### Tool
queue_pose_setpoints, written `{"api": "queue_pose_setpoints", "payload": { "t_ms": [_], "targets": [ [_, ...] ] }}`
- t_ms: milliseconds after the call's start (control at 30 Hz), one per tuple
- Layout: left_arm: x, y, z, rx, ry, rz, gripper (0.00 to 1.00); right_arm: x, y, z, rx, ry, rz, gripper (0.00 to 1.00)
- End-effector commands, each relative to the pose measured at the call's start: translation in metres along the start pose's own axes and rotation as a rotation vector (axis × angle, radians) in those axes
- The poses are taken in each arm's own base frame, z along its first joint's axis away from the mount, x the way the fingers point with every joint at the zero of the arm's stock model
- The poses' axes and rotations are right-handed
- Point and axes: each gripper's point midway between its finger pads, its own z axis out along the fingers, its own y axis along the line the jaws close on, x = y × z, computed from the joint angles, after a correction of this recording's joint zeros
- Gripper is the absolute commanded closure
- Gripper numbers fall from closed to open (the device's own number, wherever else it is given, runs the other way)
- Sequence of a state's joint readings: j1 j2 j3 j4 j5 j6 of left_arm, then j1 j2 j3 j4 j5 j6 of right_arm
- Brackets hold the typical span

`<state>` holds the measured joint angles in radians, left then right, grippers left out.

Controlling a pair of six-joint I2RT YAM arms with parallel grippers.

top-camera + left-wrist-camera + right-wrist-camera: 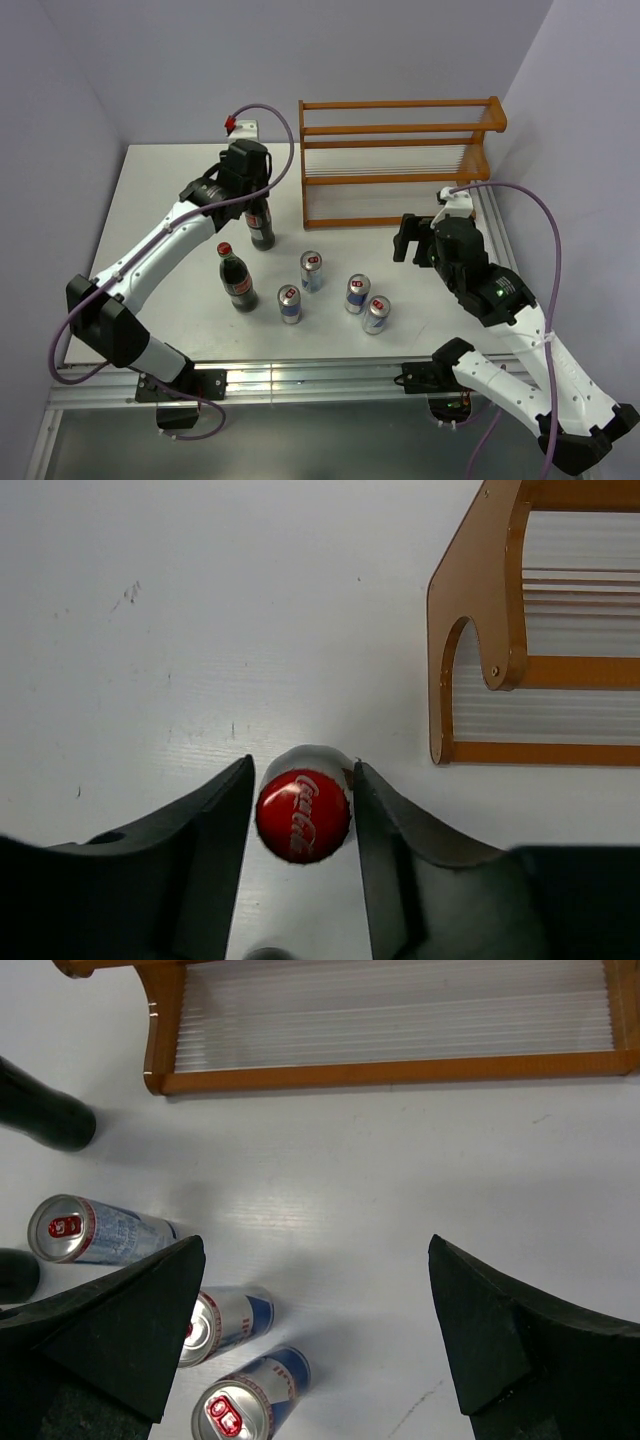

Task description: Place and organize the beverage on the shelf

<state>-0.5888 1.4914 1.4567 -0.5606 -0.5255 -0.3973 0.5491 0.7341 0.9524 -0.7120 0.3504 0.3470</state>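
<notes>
A dark cola bottle (pixel 261 224) with a red cap (pixel 303 815) stands left of the shelf (pixel 400 180). My left gripper (pixel 248 188) is over its top and closing on its neck, a finger (pixel 205 850) on each side of the cap. The second cola bottle (pixel 238 280) stands nearer. Four blue-and-silver cans stand in a loose group: (pixel 312 270), (pixel 290 304), (pixel 357 293), (pixel 377 314). My right gripper (pixel 413 240) is open and empty, right of the cans and in front of the shelf. Its wrist view shows three cans (pixel 75 1228), (pixel 228 1318), (pixel 245 1405) to its left.
The two-tier wooden shelf (pixel 380 1070) stands at the table's back right, with nothing on it; its left end post (pixel 480 630) is right of the farther bottle. The table's right edge rail (pixel 497 225) runs beside the right arm. Walls close in behind and on both sides.
</notes>
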Motion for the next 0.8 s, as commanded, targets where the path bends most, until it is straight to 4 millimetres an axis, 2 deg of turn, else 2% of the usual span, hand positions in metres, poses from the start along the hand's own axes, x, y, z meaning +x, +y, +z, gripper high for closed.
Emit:
{"api": "queue_pose_setpoints", "payload": {
  "t_ms": [0, 100, 133, 200, 267, 467, 767],
  "targets": [
    [-0.020, -0.005, 0.005, -0.023, -0.050, -0.008, 0.52, -0.009, 0.011, 0.004, -0.042, -0.035, 0.006, 0.01],
    [-0.018, -0.006, 0.007, -0.024, -0.044, -0.002, 0.63, -0.009, 0.013, 0.006, -0.048, -0.034, 0.002, 0.01],
    [-0.019, -0.006, 0.006, -0.026, -0.043, -0.003, 0.73, -0.008, 0.014, 0.007, -0.051, -0.029, -0.002, 0.01],
    [-0.024, -0.007, 0.002, -0.023, -0.055, -0.004, 0.84, -0.010, 0.016, 0.009, -0.061, -0.034, 0.000, 0.01],
    [-0.031, -0.010, -0.004, -0.014, -0.068, -0.001, 1.00, -0.009, 0.019, 0.012, -0.069, -0.028, -0.004, 0.01],
    [-0.060, -0.012, -0.022, 0.004, -0.122, -0.012, 1.00, -0.016, 0.040, 0.021, -0.151, -0.035, -0.012, 0.02],
    [-0.097, -0.014, -0.055, 0.066, -0.186, -0.032, 1.00, -0.041, 0.093, 0.024, -0.392, -0.085, -0.049, 0.07]
  ]
}}
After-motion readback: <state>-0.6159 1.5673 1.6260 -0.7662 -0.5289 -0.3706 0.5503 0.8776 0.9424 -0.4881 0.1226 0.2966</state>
